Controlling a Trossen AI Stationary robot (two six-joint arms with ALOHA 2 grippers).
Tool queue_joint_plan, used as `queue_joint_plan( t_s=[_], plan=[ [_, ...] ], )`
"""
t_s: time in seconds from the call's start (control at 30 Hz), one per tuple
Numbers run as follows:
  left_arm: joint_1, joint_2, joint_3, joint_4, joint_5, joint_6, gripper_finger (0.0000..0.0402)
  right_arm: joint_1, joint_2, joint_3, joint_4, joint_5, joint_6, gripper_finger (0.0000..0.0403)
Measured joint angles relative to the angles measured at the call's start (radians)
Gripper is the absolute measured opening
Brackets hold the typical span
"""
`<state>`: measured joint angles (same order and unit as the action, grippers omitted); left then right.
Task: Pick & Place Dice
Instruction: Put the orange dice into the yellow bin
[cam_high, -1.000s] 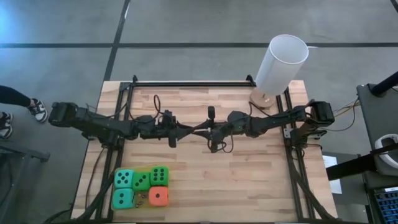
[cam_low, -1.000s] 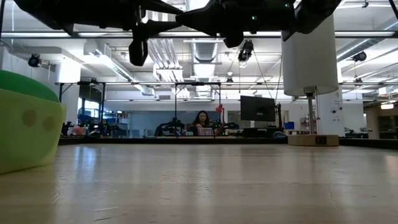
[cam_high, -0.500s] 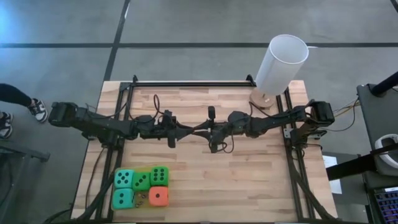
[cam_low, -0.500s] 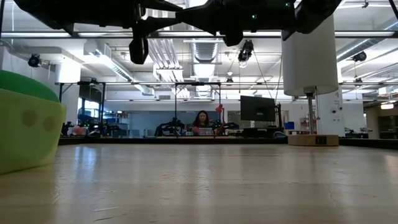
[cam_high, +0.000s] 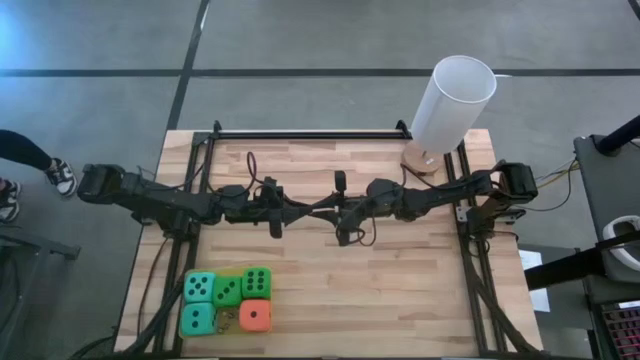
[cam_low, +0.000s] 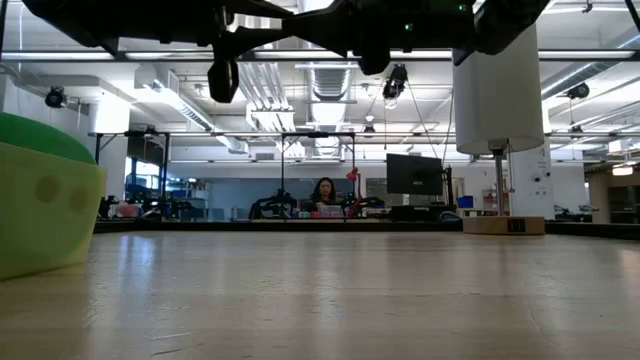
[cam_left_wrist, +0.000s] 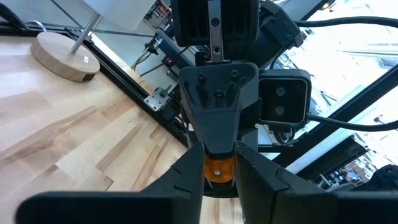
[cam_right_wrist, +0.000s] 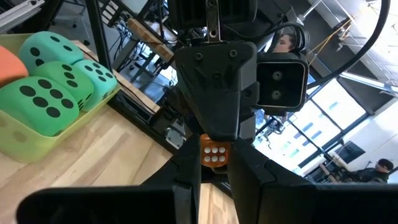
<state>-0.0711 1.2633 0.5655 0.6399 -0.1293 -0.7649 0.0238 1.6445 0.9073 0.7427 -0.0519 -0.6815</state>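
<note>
Mid-frame in the high view, the left gripper (cam_high: 300, 213) and right gripper (cam_high: 328, 211) meet tip to tip, both nearly closed on a small orange cube (cam_right_wrist: 214, 153), apparently a handover needing one release, while the dice (cam_high: 228, 300) sit lower left.

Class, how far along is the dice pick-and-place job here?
Not done yet: five dice lie in the green tray. In hand: a small orange die is pinched above mid-table, where the left gripper and right gripper meet. Left: setting it down; where it goes is not shown.
</note>
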Motion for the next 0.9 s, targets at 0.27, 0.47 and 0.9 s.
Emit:
queue_joint_plan(
  t_s=[0.27,0.47,0.9],
  plan=[
    [0.0,0.002,0.0,-0.005,0.001,0.006,0.013,0.0,0.0,0.001,0.005,0.002,-0.002,0.005],
    [0.0,0.002,0.0,-0.004,0.001,0.008,0.0135,0.0,0.001,0.002,0.005,0.002,-0.002,0.005],
    [0.0,0.001,-0.001,0.007,0.012,0.033,0.0046,0.0,0.0,0.002,0.002,0.0,-0.006,0.005]
  ],
)
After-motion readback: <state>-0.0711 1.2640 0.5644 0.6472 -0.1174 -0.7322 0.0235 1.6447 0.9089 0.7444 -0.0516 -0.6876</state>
